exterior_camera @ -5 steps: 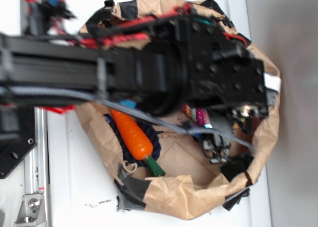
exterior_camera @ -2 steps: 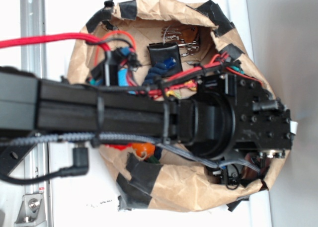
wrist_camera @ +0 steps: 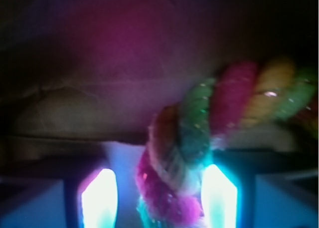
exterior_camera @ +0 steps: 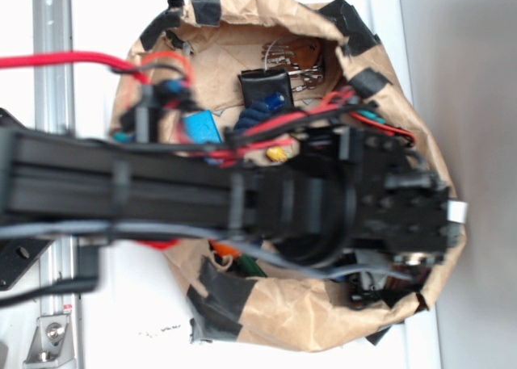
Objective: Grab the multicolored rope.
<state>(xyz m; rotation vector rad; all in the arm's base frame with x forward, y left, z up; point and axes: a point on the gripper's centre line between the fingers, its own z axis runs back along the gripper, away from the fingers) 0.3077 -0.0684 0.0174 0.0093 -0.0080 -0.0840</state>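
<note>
Brown paper, patched with black tape, forms the crumpled bag (exterior_camera: 323, 320) on the white desk (exterior_camera: 121, 304), and the black arm (exterior_camera: 161, 195) now reaches across it from nine o'clock toward three. Compared with a second ago the arm sits lower in the exterior view: the orange carrot toy (exterior_camera: 226, 252), fully visible then, now shows only as a sliver under the arm, while the dark navy blue rope (exterior_camera: 257, 112) at the bag's twelve o'clock end is uncovered. From the wrist camera, the multicolored rope (wrist_camera: 199, 138) sits right between the two glowing fingers (wrist_camera: 218, 198) of the hand (wrist_camera: 158, 200), climbing from six o'clock and bending off toward two o'clock. The fingers are spread, one each side of the rope; actual contact isn't clear in the blur.
</note>
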